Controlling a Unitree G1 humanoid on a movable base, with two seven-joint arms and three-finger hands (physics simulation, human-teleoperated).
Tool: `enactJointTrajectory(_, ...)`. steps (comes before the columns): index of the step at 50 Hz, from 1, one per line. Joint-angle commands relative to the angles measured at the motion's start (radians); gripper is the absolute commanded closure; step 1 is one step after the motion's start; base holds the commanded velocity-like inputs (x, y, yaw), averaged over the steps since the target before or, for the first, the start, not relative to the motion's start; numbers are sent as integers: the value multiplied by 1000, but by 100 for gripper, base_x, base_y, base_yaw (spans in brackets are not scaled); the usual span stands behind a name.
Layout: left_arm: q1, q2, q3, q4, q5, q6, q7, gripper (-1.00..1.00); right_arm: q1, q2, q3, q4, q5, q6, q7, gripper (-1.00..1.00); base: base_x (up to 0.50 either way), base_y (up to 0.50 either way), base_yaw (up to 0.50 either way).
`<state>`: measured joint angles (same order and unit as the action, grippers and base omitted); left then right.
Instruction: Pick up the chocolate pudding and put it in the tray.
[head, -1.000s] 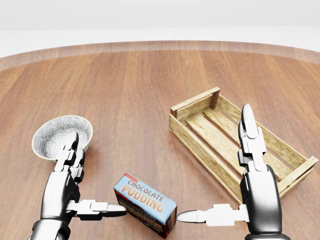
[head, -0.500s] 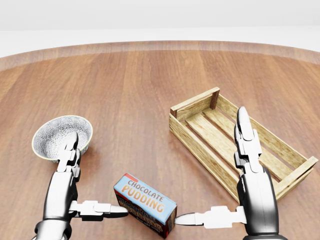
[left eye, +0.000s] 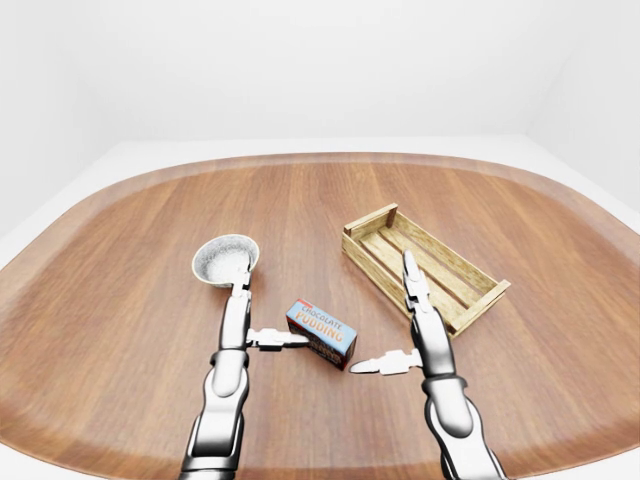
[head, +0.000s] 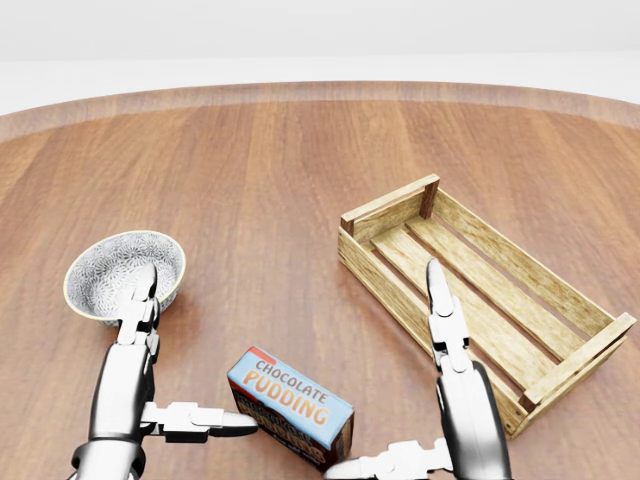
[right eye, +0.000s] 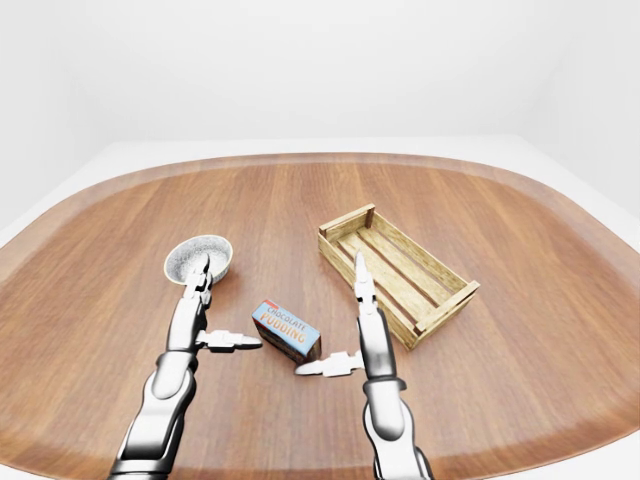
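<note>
Two open robot hands, left robot hand (head: 150, 400) and right robot hand (head: 440, 420), flank the chocolate pudding (head: 291, 408); squeeze its ends evenly before lifting toward the tray (head: 560, 300)

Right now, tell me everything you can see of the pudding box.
The pudding box is a small carton with a light blue top printed "CHOCOLATE PUDDING", a red corner and dark brown sides. It lies flat, skewed, on the table, between bowl and tray, apart from both. The left hand and right hand flank it with open fingers; the left thumb tip looks at or near its end, contact unclear.
</note>
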<state>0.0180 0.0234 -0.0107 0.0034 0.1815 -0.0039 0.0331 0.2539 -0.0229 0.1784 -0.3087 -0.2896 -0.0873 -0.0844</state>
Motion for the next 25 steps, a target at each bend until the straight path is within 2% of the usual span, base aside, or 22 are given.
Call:
enactJointTrajectory(1, 4, -8, 20, -10, -88, 1, -45, -100, 1, -5, 46, 61, -36, 0, -30, -100, 0, 0, 0)
enactJointTrajectory(17, 6, -8, 21, -12, -89, 2, -48, -100, -15, -3, 75, 162, -57, 0, -57, -100, 0, 0, 0)
enactJointTrajectory(21, 5, -8, 21, -4, -90, -5, -47, -100, -22, -1, 78, 229, -71, 0, -78, -100, 0, 0, 0)
enactJointTrajectory(24, 5, -8, 21, -10, -89, 0, -47, -100, -19, 3, 83, 184, -69, 0, -60, -100, 0, 0, 0)
enactJointTrajectory(25, 5, -8, 20, -14, -89, 5, -47, -100, -28, 0, 82, 256, -78, 0, -85, -100, 0, 0, 0)
